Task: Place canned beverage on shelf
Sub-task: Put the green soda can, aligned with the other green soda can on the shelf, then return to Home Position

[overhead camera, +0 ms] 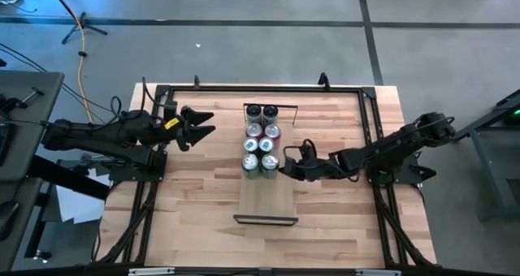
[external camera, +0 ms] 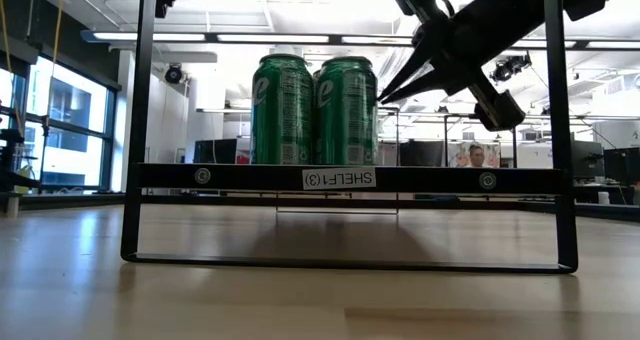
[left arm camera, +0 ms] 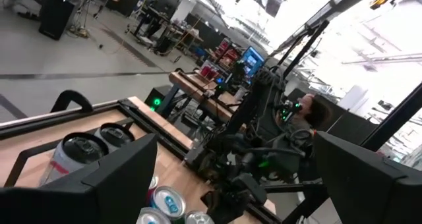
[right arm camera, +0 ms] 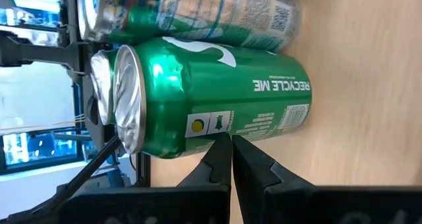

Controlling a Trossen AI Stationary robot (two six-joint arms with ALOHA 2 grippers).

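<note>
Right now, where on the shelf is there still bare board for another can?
The shelf is bare between the green cans and its near end frame. The far half is crowded with paired cans, with the shut right gripper against the nearest green can.

Shelf [overhead camera: 266, 201] at table [overhead camera: 195, 203] centre, running front to back; cans [overhead camera: 261, 136] in two columns, four rows, on shelf's far half; near half bare; right gripper [overhead camera: 283, 169] at shelf's right edge, fingers together, tips just beside nearest right-column can [right arm camera: 217, 95]; left gripper [overhead camera: 205, 123] left of shelf, well apart from cans, above table's left part, fingers spread.
</note>
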